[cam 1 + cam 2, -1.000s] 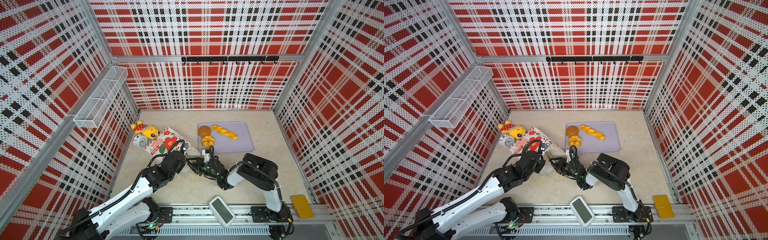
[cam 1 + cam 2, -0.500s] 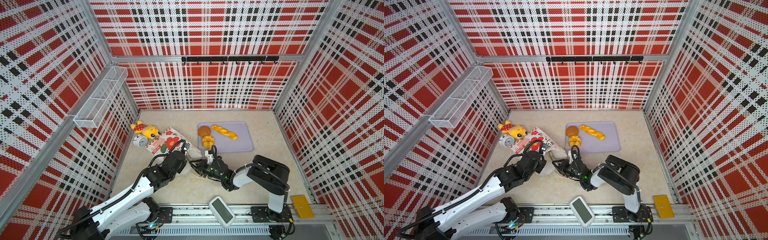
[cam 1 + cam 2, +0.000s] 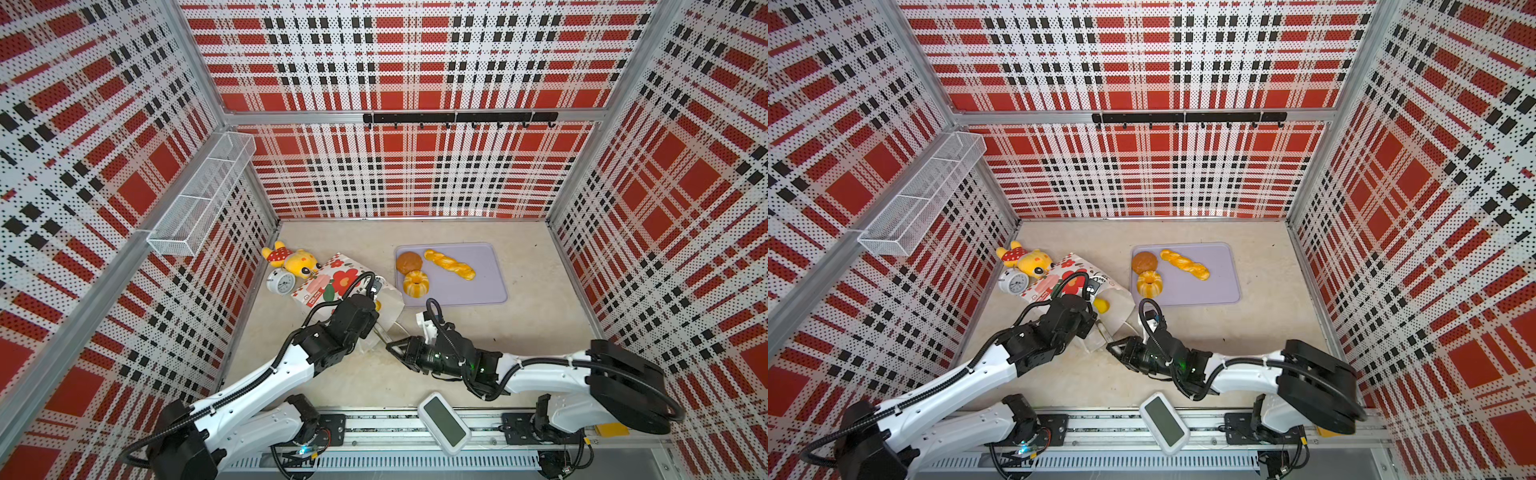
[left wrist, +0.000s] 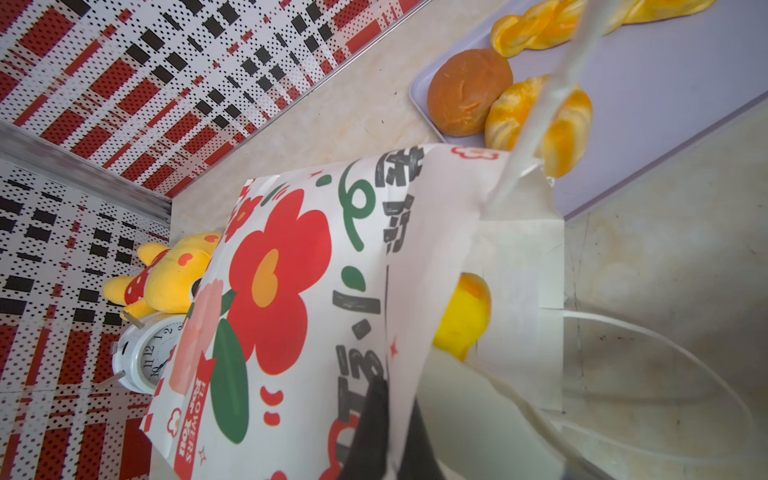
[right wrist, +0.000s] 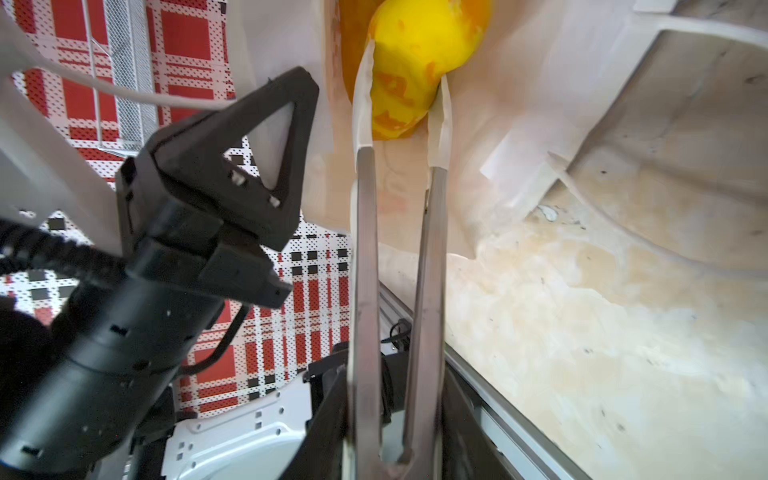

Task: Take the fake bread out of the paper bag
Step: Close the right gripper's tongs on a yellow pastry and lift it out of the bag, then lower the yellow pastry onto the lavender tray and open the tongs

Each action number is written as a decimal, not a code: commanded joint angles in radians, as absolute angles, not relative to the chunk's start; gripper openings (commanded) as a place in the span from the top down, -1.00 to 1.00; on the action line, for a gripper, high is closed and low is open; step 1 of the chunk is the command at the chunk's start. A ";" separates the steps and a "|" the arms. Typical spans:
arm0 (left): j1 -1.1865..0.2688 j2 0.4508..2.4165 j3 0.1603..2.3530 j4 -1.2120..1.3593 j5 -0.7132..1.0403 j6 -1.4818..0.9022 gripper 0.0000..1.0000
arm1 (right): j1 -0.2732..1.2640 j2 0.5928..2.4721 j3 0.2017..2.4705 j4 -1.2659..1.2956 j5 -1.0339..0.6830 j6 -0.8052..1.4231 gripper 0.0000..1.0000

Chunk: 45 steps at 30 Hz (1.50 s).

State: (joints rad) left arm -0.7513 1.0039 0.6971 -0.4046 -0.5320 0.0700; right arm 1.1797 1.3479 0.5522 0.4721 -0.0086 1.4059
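Note:
The paper bag (image 3: 332, 282) (image 3: 1065, 274) lies on its side, its mouth toward the tray. My left gripper (image 3: 374, 322) (image 4: 390, 419) is shut on the upper edge of the mouth and holds it up. My right gripper (image 3: 395, 347) (image 5: 390, 449) is shut on metal tongs (image 5: 365, 249). The white tips of the tongs pinch a yellow piece of fake bread (image 5: 419, 50) (image 4: 465, 316) (image 3: 1101, 306) just inside the mouth. A brown bun (image 3: 409, 262), a ring cake (image 3: 414, 284) and a twisted stick (image 3: 449, 264) lie on the purple tray (image 3: 486, 274).
A yellow plush toy (image 3: 293, 262) and a white alarm clock (image 3: 281, 282) sit against the bag's far end by the left wall. A wire basket (image 3: 199, 203) hangs on that wall. A white device (image 3: 444, 422) lies on the front rail.
The tongs have narrowed onto the yellow bread. My right arm's elbow has swung out to the right and its gripper has drawn slightly toward the front. The left gripper keeps its hold.

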 commanded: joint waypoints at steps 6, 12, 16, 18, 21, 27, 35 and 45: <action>-0.733 1.008 0.726 -0.317 -0.559 0.049 1.00 | 1.189 0.982 0.502 0.067 0.161 1.337 1.00; -0.710 0.980 0.707 -0.297 -0.596 0.040 1.00 | 1.186 0.790 0.476 -0.152 0.198 1.345 1.00; -0.694 0.966 0.697 -0.288 -0.597 0.037 1.00 | 1.170 0.674 0.499 -0.296 0.203 1.323 1.00; -0.692 0.965 0.691 -0.288 -0.595 0.037 1.00 | 1.127 0.612 0.526 -0.387 0.192 1.300 1.00; -0.693 0.965 0.683 -0.286 -0.586 0.035 1.00 | 1.005 0.522 0.566 -0.529 0.148 1.268 1.00; -0.699 0.955 0.683 -0.290 -0.578 0.034 1.00 | 0.555 0.537 0.572 -0.568 -0.233 1.154 1.00; -0.708 0.924 0.678 -0.304 -0.579 0.038 1.00 | 0.427 0.827 0.631 -0.365 -0.379 1.087 1.00; -0.709 0.925 0.683 -0.305 -0.571 0.044 1.00 | 0.431 0.988 0.554 -0.068 -0.257 1.283 1.00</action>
State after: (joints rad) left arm -0.7029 0.9390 0.6834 -0.3256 -0.5758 0.0605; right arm 0.4305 0.9932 0.5793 -0.2695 -0.3214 1.1988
